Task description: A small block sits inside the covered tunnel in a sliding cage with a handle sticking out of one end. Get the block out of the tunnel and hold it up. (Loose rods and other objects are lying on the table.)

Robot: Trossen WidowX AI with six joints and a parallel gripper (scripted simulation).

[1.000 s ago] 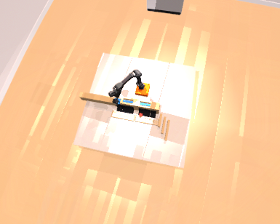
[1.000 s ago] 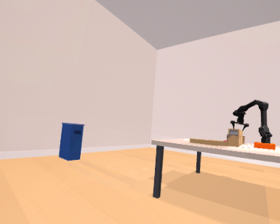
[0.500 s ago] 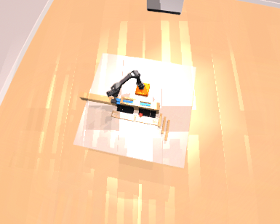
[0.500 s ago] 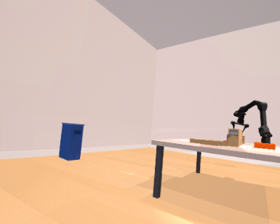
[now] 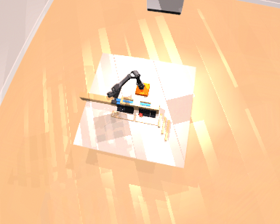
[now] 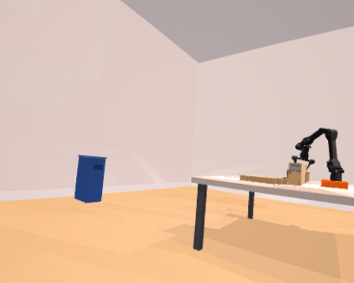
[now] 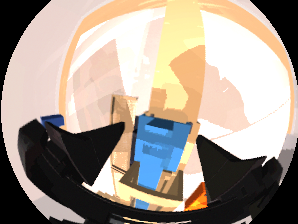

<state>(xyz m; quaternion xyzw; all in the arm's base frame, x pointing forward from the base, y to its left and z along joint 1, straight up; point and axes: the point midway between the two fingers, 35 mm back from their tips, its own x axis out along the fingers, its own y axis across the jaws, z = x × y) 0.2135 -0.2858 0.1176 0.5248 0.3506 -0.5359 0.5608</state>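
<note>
Top looks down from high; exterior sideways, farther; wrist close.
</note>
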